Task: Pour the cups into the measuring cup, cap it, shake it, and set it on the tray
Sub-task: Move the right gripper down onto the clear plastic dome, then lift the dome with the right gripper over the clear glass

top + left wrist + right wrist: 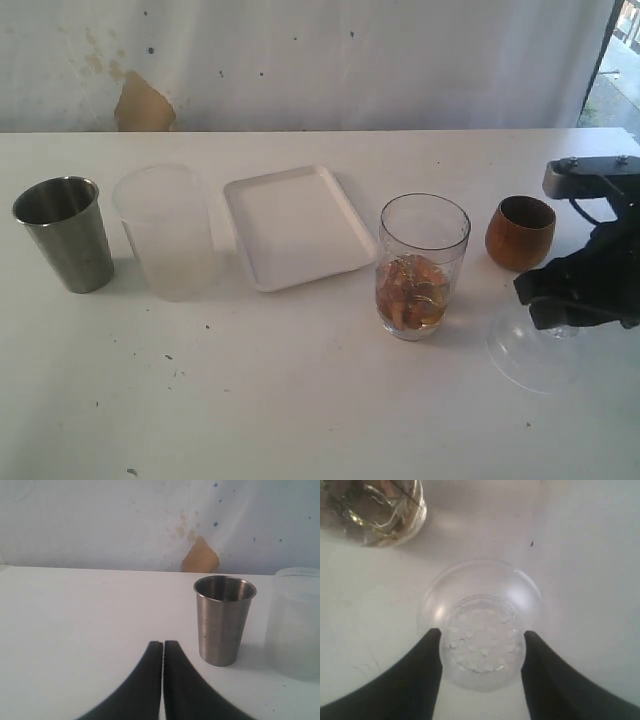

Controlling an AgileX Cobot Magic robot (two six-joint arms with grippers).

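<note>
Squarely astride the clear lid (480,622), the right pincer (481,635)

A frosted cup (165,232) stands on the white table (300,410).

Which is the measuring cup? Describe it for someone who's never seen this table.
Start at the white tray mid-table. In the exterior view, just left of it, before the steel cup, stands the measuring cup: the only frosted, translucent tumbler.
</note>
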